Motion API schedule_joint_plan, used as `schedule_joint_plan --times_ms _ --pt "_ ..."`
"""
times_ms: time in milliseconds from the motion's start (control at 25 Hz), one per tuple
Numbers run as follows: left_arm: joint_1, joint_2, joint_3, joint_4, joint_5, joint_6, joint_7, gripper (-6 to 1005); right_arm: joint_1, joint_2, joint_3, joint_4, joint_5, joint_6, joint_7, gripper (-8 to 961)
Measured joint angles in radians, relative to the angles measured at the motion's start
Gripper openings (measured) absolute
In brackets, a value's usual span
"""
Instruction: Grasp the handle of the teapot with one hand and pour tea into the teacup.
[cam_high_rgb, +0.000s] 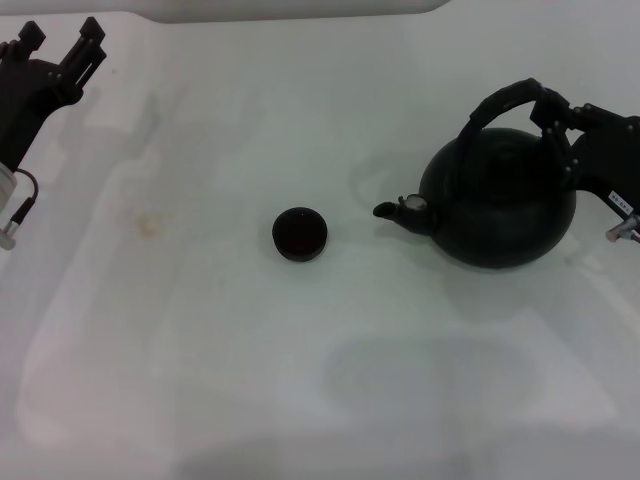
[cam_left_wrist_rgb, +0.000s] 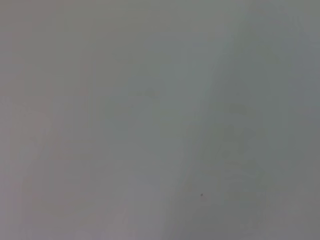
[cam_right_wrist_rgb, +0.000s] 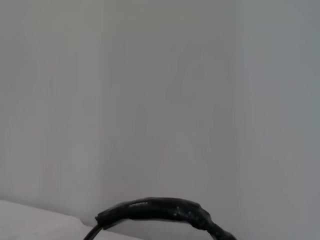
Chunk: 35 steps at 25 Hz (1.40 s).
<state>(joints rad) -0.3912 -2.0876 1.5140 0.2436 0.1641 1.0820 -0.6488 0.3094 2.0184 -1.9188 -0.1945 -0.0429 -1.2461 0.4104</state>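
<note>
The round black teapot (cam_high_rgb: 500, 200) stands upright at the right of the table, its spout (cam_high_rgb: 400, 210) pointing left toward the teacup (cam_high_rgb: 300, 233). The teacup is small, low and black, and sits at the table's middle about a hand's width from the spout. The black arched handle (cam_high_rgb: 500, 98) rises over the pot. My right gripper (cam_high_rgb: 558, 125) is at the handle's right end, shut on it. In the right wrist view only the handle's arch (cam_right_wrist_rgb: 160, 210) shows mostly against the grey wall. My left gripper (cam_high_rgb: 62, 33) stays open at the far left back, away from both objects.
The white table (cam_high_rgb: 200, 350) stretches around the objects, with a faint stain (cam_high_rgb: 150, 225) left of the teacup. The left wrist view shows only blank pale surface.
</note>
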Motion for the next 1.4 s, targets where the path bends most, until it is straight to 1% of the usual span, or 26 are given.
schedule_joint_plan --times_ms 360,520,760,840,880,1000,1080,1120,1320,1400 --pt "0.002 0.0 0.0 -0.001 0.0 -0.002 0.0 835 -0.003 0.001 -0.011 0.006 -0.007 0.001 0.012 117" --pt "0.004 0.0 0.0 -0.001 0.0 0.001 0.0 835 0.0 0.0 -0.001 0.01 0.003 0.035 0.09 117" --pt "0.005 -0.001 0.0 -0.001 0.0 0.001 0.0 834 -0.002 0.001 -0.005 0.01 0.011 0.041 0.114 304" --pt "0.005 -0.001 0.0 -0.001 0.0 0.001 0.0 834 -0.002 0.0 -0.006 0.01 0.011 0.039 0.146 383" --pt "0.005 -0.001 0.0 -0.001 0.0 0.001 0.0 834 -0.003 -0.001 -0.006 0.01 0.011 0.038 0.193 422" --pt "0.005 -0.002 0.0 -0.001 0.0 0.001 0.0 834 -0.01 -0.002 -0.008 0.012 0.007 0.022 0.226 540" --pt "0.003 -0.002 0.0 -0.001 0.0 0.001 0.0 834 -0.039 -0.003 -0.011 0.013 0.002 -0.044 0.235 601" --pt "0.002 -0.002 0.0 -0.001 0.0 0.001 0.0 834 -0.039 -0.003 -0.011 0.013 0.002 -0.044 0.235 631" --pt "0.0 0.0 0.0 0.001 0.0 0.001 0.0 835 -0.094 -0.004 0.0 0.013 0.011 -0.091 0.234 784" --pt "-0.001 0.0 0.0 0.002 0.0 0.001 0.0 835 -0.115 -0.006 0.01 0.013 0.025 -0.109 0.234 821"
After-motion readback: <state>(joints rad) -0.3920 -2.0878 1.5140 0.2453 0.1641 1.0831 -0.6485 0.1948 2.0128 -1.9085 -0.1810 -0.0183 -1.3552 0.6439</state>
